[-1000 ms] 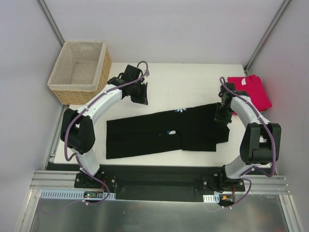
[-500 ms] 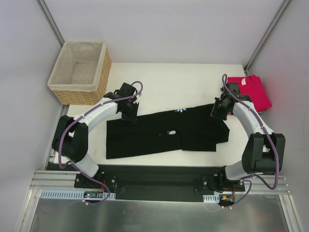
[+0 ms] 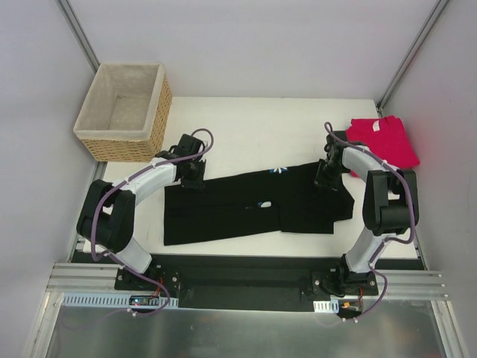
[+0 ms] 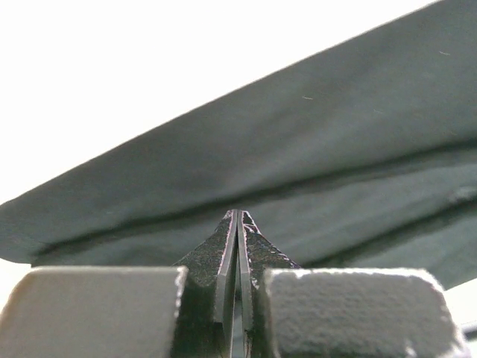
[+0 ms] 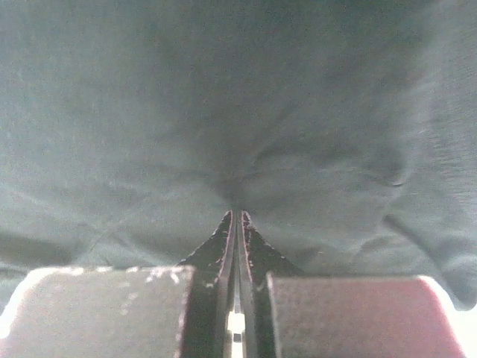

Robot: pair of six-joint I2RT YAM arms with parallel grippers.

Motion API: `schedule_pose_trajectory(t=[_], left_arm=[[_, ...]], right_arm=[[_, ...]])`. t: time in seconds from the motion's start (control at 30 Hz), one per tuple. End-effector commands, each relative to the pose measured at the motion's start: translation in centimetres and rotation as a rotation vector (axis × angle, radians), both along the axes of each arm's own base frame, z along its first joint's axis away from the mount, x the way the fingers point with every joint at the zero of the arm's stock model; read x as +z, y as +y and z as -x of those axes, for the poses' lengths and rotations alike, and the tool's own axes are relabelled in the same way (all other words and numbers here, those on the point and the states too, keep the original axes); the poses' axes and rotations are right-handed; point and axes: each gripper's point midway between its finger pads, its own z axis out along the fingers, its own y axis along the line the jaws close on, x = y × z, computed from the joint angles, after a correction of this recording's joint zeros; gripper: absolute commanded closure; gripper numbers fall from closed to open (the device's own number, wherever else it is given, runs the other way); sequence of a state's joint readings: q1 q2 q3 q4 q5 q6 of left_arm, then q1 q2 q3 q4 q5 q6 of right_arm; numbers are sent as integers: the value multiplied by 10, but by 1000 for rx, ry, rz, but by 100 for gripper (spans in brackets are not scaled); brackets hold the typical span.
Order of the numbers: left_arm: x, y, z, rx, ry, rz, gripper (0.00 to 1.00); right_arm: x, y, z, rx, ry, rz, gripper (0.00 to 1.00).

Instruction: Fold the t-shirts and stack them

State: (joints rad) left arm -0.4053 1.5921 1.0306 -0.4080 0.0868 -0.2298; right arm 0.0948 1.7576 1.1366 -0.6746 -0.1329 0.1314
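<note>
Black, limp cloth t-shirt with daisy print [image 3: 246, 209] lies on the white counter [image 3: 261, 127], best lifted by its far corners: right end effector [image 5: 237, 216] is clamped on puckered cloth, left end effector [image 4: 238, 216] is pressed together at the far-left edge.

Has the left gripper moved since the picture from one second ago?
Yes. The left gripper came toward the arm bases and to the left, down to the far left edge of the black daisy-print t-shirt.
</note>
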Motion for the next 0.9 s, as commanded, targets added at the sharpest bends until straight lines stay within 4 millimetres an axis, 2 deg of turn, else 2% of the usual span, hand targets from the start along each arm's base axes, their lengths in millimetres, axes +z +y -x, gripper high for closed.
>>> schedule_pose_trajectory(t=[0.0,0.17,0.27,0.3,0.5,0.57,0.63,0.67,0.7,0.77,0.8,0.87], left_arm=[[-3,16,-12,39,-70,-10,100],[-13,4,-12,51,-8,64,100],[-25,-1,-9,62,40,83,100],[-26,-3,-7,61,49,92,100],[-36,-6,2,71,110,113,100],[-35,-7,9,76,138,120,100],[-36,-9,23,75,204,133,100],[-36,-9,30,74,231,135,100],[-36,-9,36,72,245,135,100],[-33,-4,50,84,281,120,100],[-30,-4,54,87,289,127,100],[-23,-3,66,92,316,132,100]], right_arm=[[6,-15,-7,-36,38,108,99],[0,-15,-11,-41,72,129,99],[-3,-14,-14,-51,85,130,99],[-4,-20,-16,-54,85,162,99],[-9,-22,-23,-58,127,183,99],[-10,-22,-30,-51,143,192,99],[-10,-23,-30,-48,181,203,99],[-16,-22,-33,-44,204,205,99],[-11,-19,-46,-43,180,192,99],[-11,-17,-52,-40,208,187,99],[-13,-14,-66,-41,205,169,99],[-12,-11,-68,-35,242,167,99]])
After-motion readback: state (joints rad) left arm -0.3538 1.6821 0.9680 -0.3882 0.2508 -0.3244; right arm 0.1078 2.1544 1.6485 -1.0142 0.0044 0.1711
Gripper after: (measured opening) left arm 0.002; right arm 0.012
